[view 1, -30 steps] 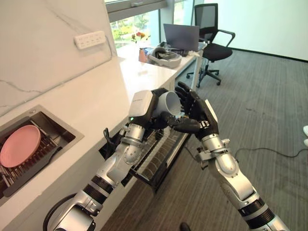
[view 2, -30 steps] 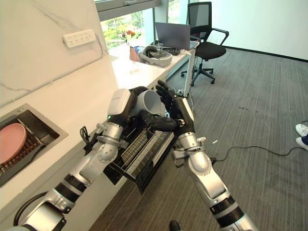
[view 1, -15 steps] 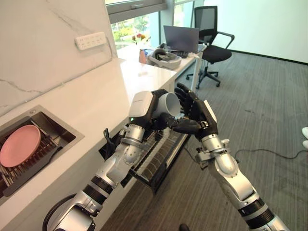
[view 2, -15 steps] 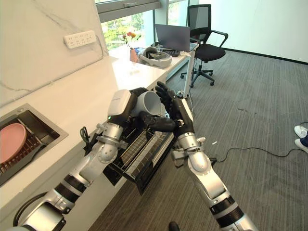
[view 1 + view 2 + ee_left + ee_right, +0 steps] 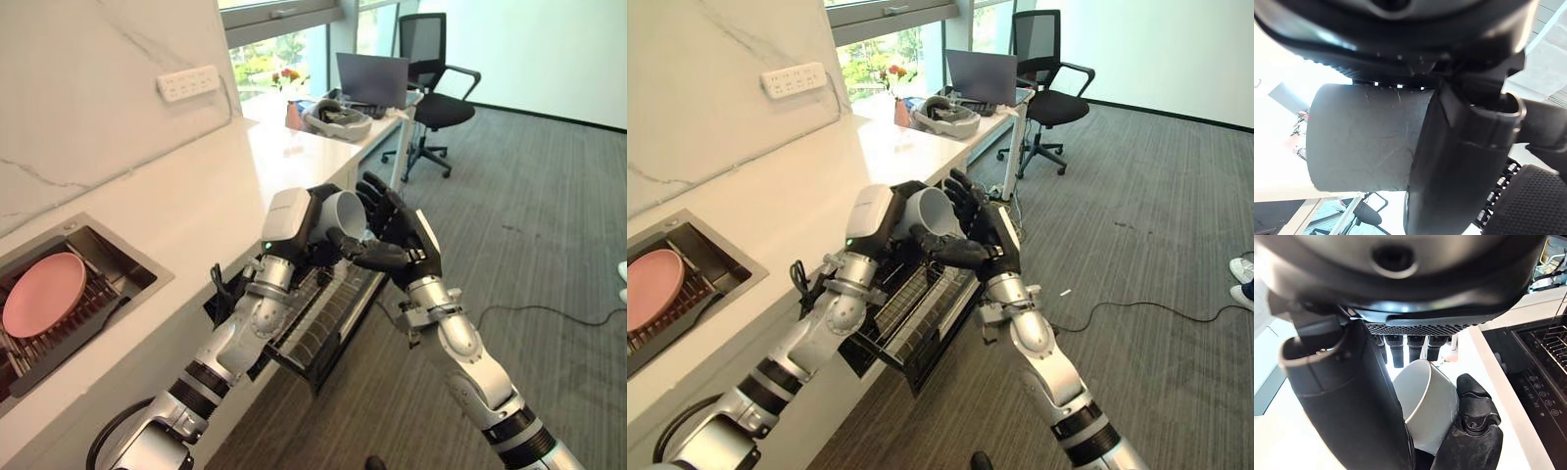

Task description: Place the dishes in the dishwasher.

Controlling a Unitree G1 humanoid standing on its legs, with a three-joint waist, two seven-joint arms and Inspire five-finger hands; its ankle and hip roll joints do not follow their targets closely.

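Both hands meet at the grey cup: the left hand still curls round it, while the right hand has crept closer, fingers spread at its rim, above the dishwasher rack; a handover looks imminent

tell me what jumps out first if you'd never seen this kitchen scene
Both hands meet in mid-air around a grey cup: the left hand curls round its body while the right hand reaches its open fingers to its rim. Just below them the dishwasher rack stands pulled out. Off to the left, a pink plate lies in the sink.
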